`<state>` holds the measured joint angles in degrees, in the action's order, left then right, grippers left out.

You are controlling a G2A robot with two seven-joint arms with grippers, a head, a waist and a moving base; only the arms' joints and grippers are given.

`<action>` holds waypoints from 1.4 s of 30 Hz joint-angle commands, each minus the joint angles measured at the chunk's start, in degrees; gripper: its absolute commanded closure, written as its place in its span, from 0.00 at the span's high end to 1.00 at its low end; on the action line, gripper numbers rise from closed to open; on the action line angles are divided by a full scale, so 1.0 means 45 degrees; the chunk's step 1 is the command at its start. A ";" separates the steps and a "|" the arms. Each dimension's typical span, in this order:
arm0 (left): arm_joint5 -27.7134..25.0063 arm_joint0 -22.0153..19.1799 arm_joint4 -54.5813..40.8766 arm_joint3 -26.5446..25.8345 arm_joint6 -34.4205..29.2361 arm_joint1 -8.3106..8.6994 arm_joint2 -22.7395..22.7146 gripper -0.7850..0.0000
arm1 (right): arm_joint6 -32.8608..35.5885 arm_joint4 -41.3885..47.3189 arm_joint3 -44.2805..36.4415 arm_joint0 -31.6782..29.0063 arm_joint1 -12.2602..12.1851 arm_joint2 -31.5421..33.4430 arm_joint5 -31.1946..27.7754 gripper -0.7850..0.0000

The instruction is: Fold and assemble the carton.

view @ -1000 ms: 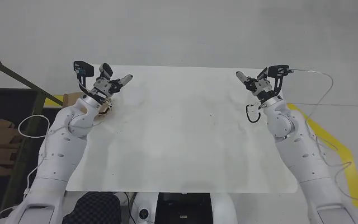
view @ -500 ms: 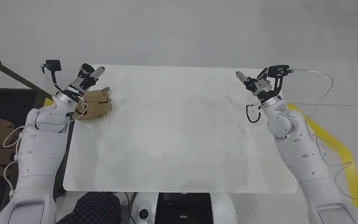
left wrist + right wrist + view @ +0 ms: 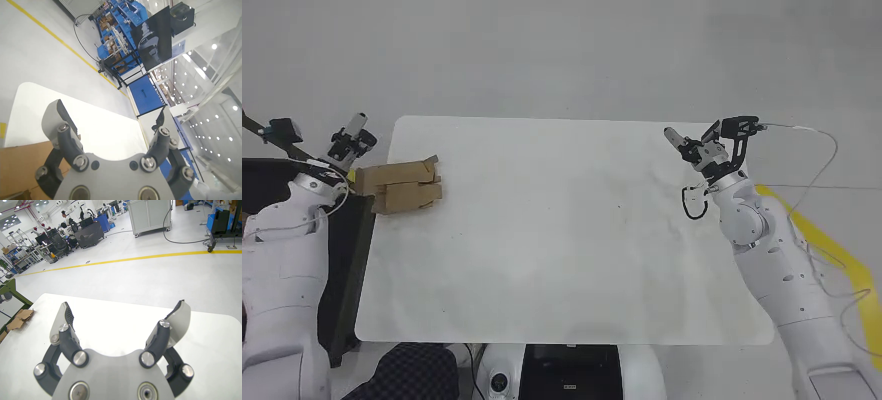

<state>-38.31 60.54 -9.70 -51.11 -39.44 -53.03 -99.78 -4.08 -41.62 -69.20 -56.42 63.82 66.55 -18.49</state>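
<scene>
Top view: the surface (image 3: 572, 260) before me is a white matt slab with rounded corners, faintly creased. Farther in, beside my right forearm, a thin black cable (image 3: 694, 207) hangs above it in a loop. Toward the far left lies the carton (image 3: 402, 186). It is brown corrugated cardboard, a flattened, roughly rectangular blank with layered flaps, and its left end juts past the surface's left edge. My left tool (image 3: 350, 140) is off the surface, just beyond that far-left corner, near the carton and apart from it.

Left wrist view: its two fingers (image 3: 49, 123) are spread wide and hold nothing. Each is a curved pale-grey metal shell lined with a black pad (image 3: 66, 114), hinged on black links (image 3: 70, 144) with bright round bolts (image 3: 81, 162). A smooth brown cardboard face lies beneath.

My right tool (image 3: 689, 147) is at the far-right corner of the surface, well apart from the carton.

Right wrist view: it too is released, with fingers splayed, black pads ribbed and nothing between them. The carton shows across the surface with ragged flap edges. Beyond, a yellow line (image 3: 132, 258) curves over the glossy pale floor (image 3: 132, 279).
</scene>
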 commanded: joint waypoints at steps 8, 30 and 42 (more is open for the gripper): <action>0.0172 -0.0078 -0.1632 0.1635 -0.1366 0.0205 -0.0632 1.00 | 0.0001 -0.0003 0.0000 0.0000 0.0000 0.0000 0.0001 1.00; -0.0462 0.0213 -0.1453 0.4589 0.0417 0.0629 -0.1643 1.00 | 0.0001 -0.0003 0.0000 0.0000 0.0000 0.0000 0.0001 1.00; 0.0101 -0.0636 0.0746 0.6353 0.1873 0.0532 -0.0625 1.00 | 0.0001 -0.0003 0.0000 0.0000 0.0000 0.0000 0.0001 1.00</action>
<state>-38.04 58.24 -6.71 -23.18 -30.90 -50.48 -103.08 -4.08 -41.62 -69.20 -56.42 63.83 66.55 -18.49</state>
